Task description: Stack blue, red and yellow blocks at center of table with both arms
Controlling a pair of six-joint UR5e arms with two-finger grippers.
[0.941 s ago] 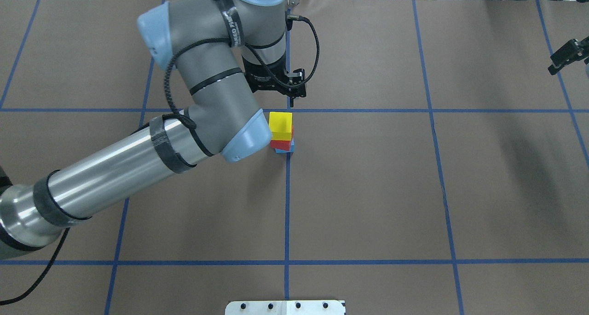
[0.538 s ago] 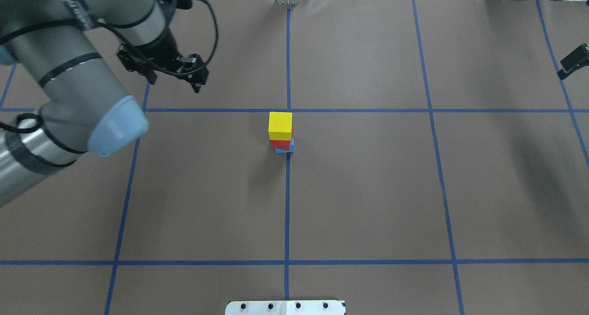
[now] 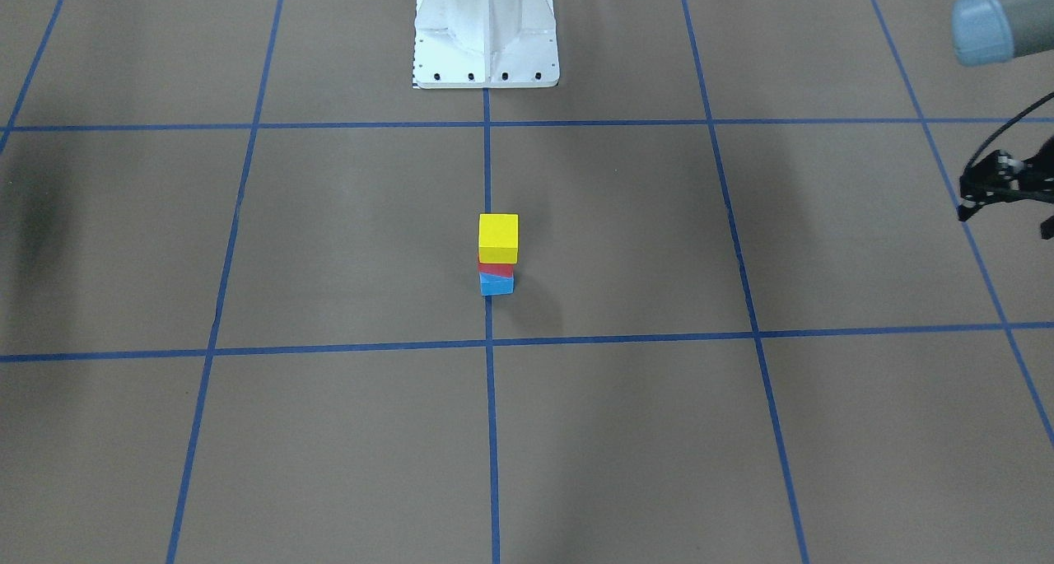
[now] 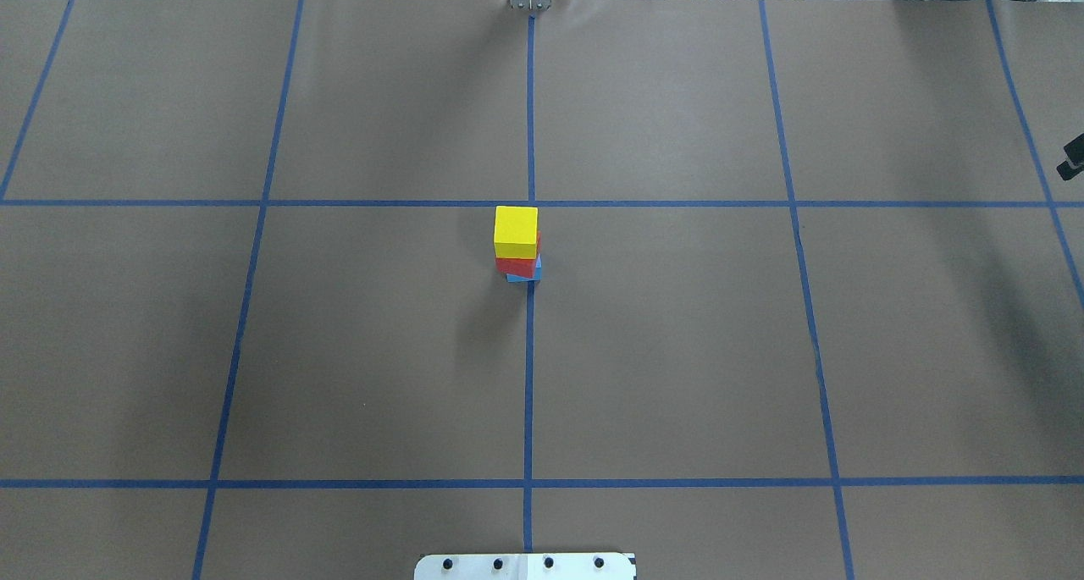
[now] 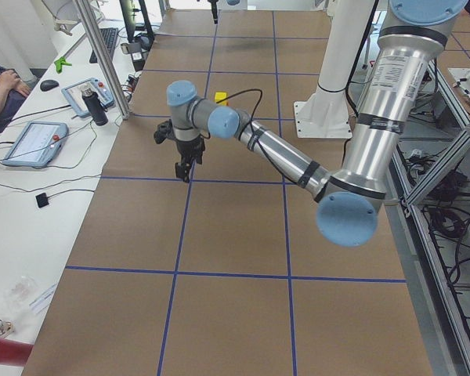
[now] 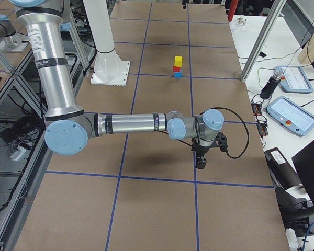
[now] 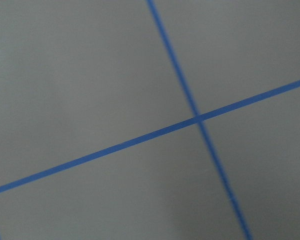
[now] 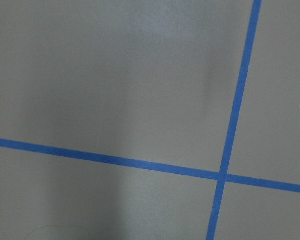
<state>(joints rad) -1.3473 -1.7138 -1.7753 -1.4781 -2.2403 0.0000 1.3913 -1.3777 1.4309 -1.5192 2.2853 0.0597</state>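
Stack location: I read the yellow block (image 4: 516, 231) on the red block (image 4: 513, 266) on the blue block (image 4: 527, 276). The column stands on the centre tape line (image 4: 528, 377) of the table (image 4: 677, 351), in the middle of the overhead view.
Reason for placement: This spot matches the task's centre target. I judge the stacking complete.
Alignment: The red block sits twisted against the blue block, and the yellow block is offset slightly toward the frame's left. I judge the column stable but unforgiving of a knock.
Left end effector (image 3: 1005, 222): It sits at the right edge of the front-facing view, well apart from the stack. Its fingers are spread and grip nothing.
Right end effector (image 4: 1074, 158): Only a sliver shows at the right edge of the overhead view. It is open.
Open room: Only table paper and tape surround the column, and neither arm is near it.
Edges: The base plate (image 4: 525, 566) sits at bottom centre of the overhead view, well apart from the stack.
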